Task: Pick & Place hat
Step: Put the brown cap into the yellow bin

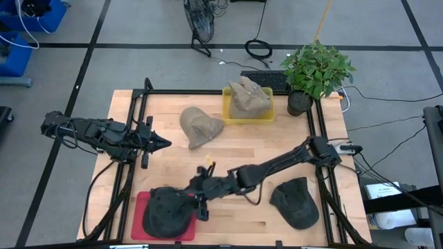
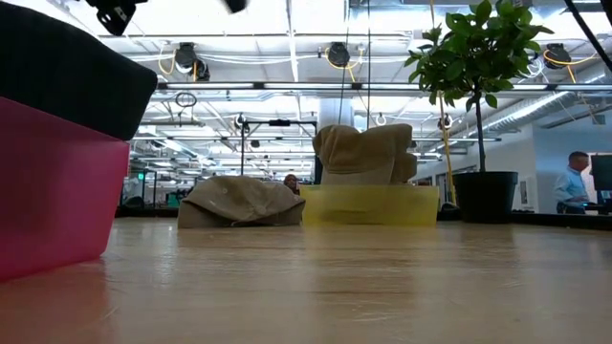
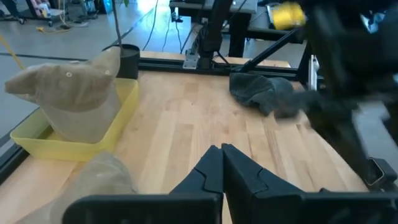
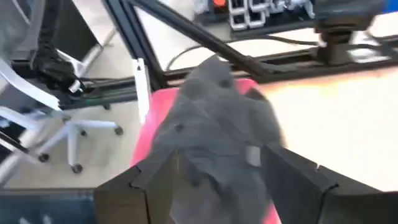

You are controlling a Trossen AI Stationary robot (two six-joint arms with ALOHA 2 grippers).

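Observation:
A dark grey hat (image 1: 166,211) lies in the red tray (image 1: 138,214) at the table's near left; in the low view the hat (image 2: 67,76) sits atop the tray (image 2: 48,191). My right gripper (image 1: 202,204) hovers at the hat's right edge, open. In the right wrist view the gripper (image 4: 221,155) has its fingers on either side of the hat (image 4: 211,106), above the tray (image 4: 152,134). My left gripper (image 1: 165,143) waits shut over the table's left side, as the left wrist view shows it (image 3: 222,152). My right gripper has its open fingers (image 4: 155,180) on either side of the dark hat's right part (image 4: 217,130), coming from above and from the table's right. The hat rests in the red tray. I cannot tell whether the fingers touch it.
A second dark hat (image 1: 296,202) lies near the table's near right. A tan hat (image 1: 201,126) rests on the table's middle. Another tan hat (image 1: 249,99) sits in a yellow tray (image 1: 226,111) by the far edge. A potted plant (image 1: 315,69) stands at the far right corner.

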